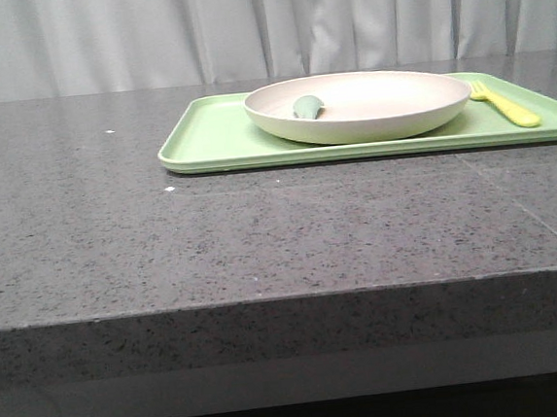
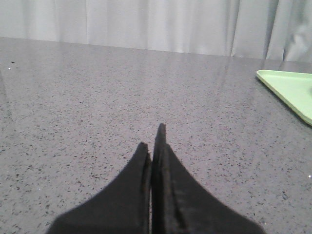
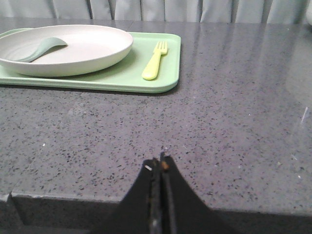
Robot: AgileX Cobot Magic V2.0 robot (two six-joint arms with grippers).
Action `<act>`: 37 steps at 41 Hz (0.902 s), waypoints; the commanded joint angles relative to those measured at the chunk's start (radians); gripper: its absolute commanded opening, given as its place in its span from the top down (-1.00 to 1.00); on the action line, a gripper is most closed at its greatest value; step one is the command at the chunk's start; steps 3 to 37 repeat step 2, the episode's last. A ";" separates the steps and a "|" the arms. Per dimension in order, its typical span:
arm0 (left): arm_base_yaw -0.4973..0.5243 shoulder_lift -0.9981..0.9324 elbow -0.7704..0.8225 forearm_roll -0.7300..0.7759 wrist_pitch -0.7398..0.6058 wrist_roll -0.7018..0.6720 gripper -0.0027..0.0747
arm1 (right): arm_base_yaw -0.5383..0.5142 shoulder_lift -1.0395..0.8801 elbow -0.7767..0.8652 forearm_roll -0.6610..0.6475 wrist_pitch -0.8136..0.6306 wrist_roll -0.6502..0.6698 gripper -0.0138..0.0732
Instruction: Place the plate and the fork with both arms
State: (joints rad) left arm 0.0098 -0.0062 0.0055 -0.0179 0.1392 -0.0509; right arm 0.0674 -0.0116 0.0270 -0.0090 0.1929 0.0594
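Two things share the green tray (image 1: 214,141) on the speckled counter (image 1: 262,239): the cream plate (image 1: 387,111), a grey-green spoon (image 1: 307,106) in it, and the yellow fork (image 1: 510,105) beside. Left gripper (image 2: 152,141) and right gripper (image 3: 160,163) sit pressed together, well apart from them.

Bare grey table (image 1: 262,239) lies open in front of the light green tray (image 1: 204,142). The plate (image 1: 367,108) fills the tray's middle; the fork (image 1: 506,106) lies beside it, apparently apart. A grey-green spoon-like piece (image 1: 307,106) rests inside the plate.
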 commanded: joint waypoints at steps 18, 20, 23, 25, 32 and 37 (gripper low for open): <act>0.000 -0.020 0.003 -0.001 -0.085 -0.001 0.98 | -0.007 -0.017 -0.003 -0.008 -0.075 -0.009 0.95; 0.000 -0.020 0.003 -0.001 -0.085 -0.001 0.98 | -0.007 -0.017 -0.003 -0.008 -0.075 -0.009 0.95; 0.000 -0.020 0.003 -0.001 -0.085 -0.001 0.98 | -0.007 -0.017 -0.003 -0.008 -0.075 -0.009 0.95; 0.000 -0.020 0.003 -0.001 -0.085 -0.001 0.98 | -0.007 -0.017 -0.003 -0.008 -0.075 -0.009 0.95; 0.000 -0.020 0.003 -0.001 -0.085 -0.001 0.98 | -0.007 -0.017 -0.003 -0.008 -0.075 -0.009 0.95; 0.000 -0.020 0.003 -0.001 -0.085 -0.001 0.98 | -0.007 -0.017 -0.003 -0.008 -0.075 -0.009 0.95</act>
